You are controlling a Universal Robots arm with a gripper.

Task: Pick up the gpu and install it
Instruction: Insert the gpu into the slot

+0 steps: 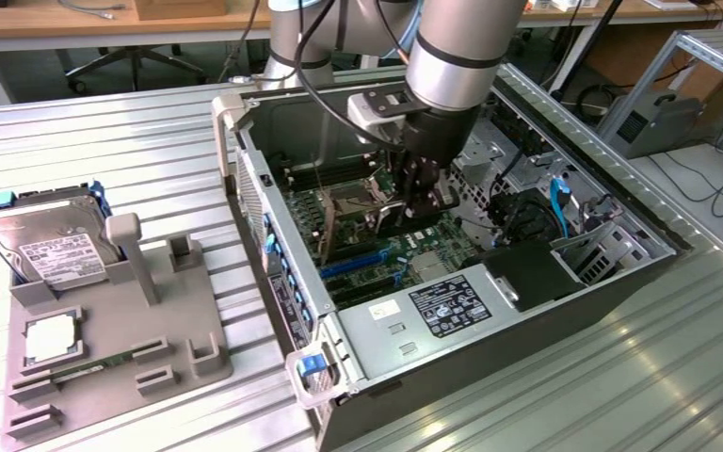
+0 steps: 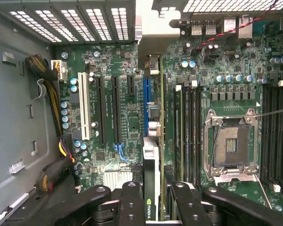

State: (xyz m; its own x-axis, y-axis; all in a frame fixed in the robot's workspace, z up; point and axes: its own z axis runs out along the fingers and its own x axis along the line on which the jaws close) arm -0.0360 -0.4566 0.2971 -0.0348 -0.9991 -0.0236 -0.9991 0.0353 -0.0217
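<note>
Gpu (image 2: 151, 181) stands on edge between the jaws of the gripper (image 2: 154, 200), which pinch it from both flat sides. On its black edge, close to the fingers (image 2: 132, 202), sits a small green and white Nvidia eye mark; the word "NVIDIA" beside it can be read. The card hangs above the motherboard (image 2: 118, 70), running lengthwise right alongside the blue expansion slot (image 2: 145, 101). Whether it touches the slot cannot be told.

A white slot (image 2: 85, 106) and several black slots lie parallel to the blue one. The open CPU socket (image 2: 231, 146), with its metal frame, lies on the card's other side.

In the exterior view the arm reaches down from the top centre of the frame into the open computer case (image 1: 375, 344), and the gripper (image 1: 418, 193) is low inside it at frame centre. A black sticker (image 1: 456, 303) with white print, too small to read, sits on the grey cover at the lower centre.

At the left of the frame a grey fixture tray (image 1: 123, 325) rests on the ribbed metal counter (image 1: 587, 386). It carries a silver hard drive (image 1: 48, 240) whose white label shows barcodes and illegible text. A pale square chip (image 1: 54, 337) lies below the drive.
</note>
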